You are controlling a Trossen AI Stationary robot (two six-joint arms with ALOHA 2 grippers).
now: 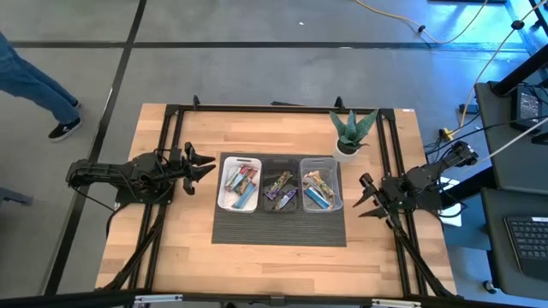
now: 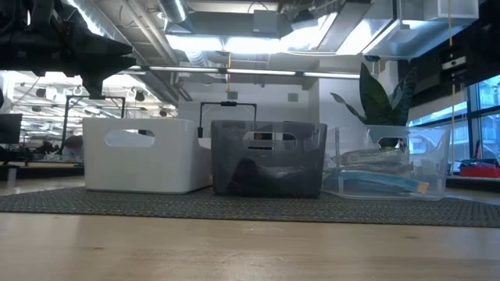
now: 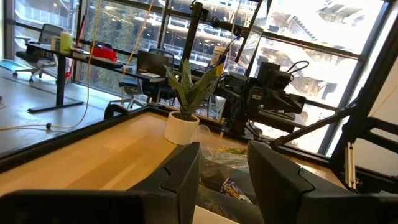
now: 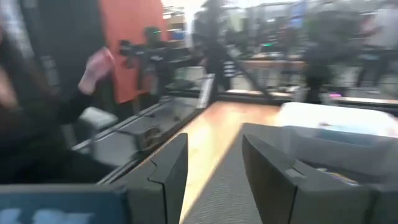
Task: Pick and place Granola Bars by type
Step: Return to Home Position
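Granola bars (image 1: 241, 182) lie in three trays from above, white tray (image 1: 222, 184), black tray (image 1: 281, 160) and clear tray (image 1: 341, 184), with left claw (image 1: 208, 165) and right claw (image 1: 362, 196) released either side. Low down, the three stand in a row; wrist views show parted fingers.

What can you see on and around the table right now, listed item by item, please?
Granola bars: several, count unclear; mixed wrappers, some blue; inside the three bins.
White bin: one, white, left on the mat.
Black bin: one, black, middle.
Clear bin: one, transparent, right.
Mat: one, dark grey, under the bins.
Plant: one, green, white pot, behind the clear bin.
Table: one, light wood.
Person's leg: one, blue jeans, floor beyond the table.
Left gripper: one, dark, open, left of white bin.
Right gripper: one, dark, open, right of clear bin.
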